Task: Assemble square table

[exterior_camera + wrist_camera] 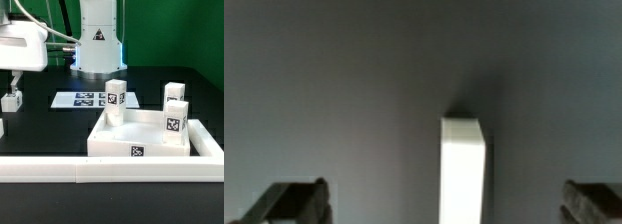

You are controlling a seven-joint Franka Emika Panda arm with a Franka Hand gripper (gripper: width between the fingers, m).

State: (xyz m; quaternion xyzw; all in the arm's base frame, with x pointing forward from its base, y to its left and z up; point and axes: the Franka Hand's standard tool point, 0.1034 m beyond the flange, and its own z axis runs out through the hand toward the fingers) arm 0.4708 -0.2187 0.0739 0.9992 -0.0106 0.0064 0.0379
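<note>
The square table's top (110,137), a white slab with a raised rim and a tag on its front, lies on the black table. Three white tagged legs stand upright at it: one at its far left corner (115,93) and two on its right side (175,95) (176,120). Another leg (12,99) lies apart at the exterior view's left. My gripper (12,84) hovers just above that leg. In the wrist view the gripper (445,205) is open, with its fingers (295,203) wide apart. The leg (464,165) lies between them, untouched.
The marker board (88,99) lies flat behind the slab. A long white rail fence (100,168) runs along the front and up the exterior view's right. The robot base (100,40) stands at the back. A small white piece (1,127) shows at the left edge.
</note>
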